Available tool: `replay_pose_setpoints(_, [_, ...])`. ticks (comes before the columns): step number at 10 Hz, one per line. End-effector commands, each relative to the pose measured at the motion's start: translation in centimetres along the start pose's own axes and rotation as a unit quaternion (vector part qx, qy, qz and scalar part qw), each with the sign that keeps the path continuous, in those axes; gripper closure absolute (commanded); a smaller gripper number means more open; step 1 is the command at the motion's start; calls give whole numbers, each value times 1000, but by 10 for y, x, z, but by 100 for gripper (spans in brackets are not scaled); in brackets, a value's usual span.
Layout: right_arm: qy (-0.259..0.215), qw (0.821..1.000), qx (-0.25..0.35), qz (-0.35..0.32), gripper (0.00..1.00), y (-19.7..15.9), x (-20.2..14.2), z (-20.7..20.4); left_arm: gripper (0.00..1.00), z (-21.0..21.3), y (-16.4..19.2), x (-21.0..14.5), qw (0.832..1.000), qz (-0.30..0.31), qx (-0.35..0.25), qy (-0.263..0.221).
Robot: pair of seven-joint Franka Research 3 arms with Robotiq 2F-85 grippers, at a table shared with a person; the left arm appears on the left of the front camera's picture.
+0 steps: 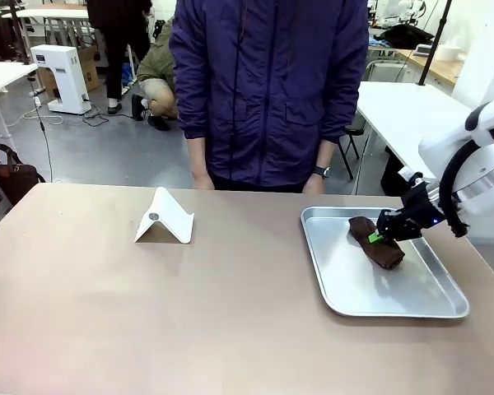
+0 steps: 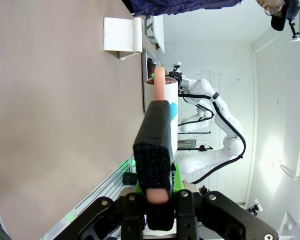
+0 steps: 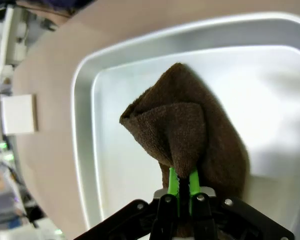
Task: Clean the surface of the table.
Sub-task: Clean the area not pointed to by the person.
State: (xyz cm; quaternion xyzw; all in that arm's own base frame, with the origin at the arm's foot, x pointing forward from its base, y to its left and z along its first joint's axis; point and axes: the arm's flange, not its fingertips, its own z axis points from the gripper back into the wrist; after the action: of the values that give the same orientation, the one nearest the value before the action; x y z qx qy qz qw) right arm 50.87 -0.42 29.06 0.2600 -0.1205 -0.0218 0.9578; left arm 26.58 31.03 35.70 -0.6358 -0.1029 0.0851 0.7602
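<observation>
Two jaws clamped | right jaws: pinching brown cloth [image 3: 190, 130] in silver tray [image 1: 354, 284] on table [image 1: 148, 313] | left jaws: gripping black block [image 2: 157, 125]

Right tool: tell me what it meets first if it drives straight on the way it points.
The right tool is shut on the brown cloth, so that cloth comes first; behind it lies the floor of the silver tray. The gap to the tray is unclear.
</observation>
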Motion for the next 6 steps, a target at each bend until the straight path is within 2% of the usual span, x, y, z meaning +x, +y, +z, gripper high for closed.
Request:
replay_pose_setpoints(1, [-37, 995, 29, -88, 92, -11, 8, 3, 79, -3, -5, -2, 1000, 0, -1, -7])
replay_pose_setpoints(2, [-26, 989, 71, -130, 92, -14, 12, 9, 79, -3, -5, -2, 1000, 0, -1, -7])
replay_pose_setpoints(4, [18, 964, 158, -213, 92, -16, 18, 20, 79, -3, -5, -2, 1000, 0, -1, -7])
replay_pose_setpoints(6, [58, 928, 222, -294, 92, -19, 22, 31, 79, -3, -5, -2, 1000, 0, -1, -7])
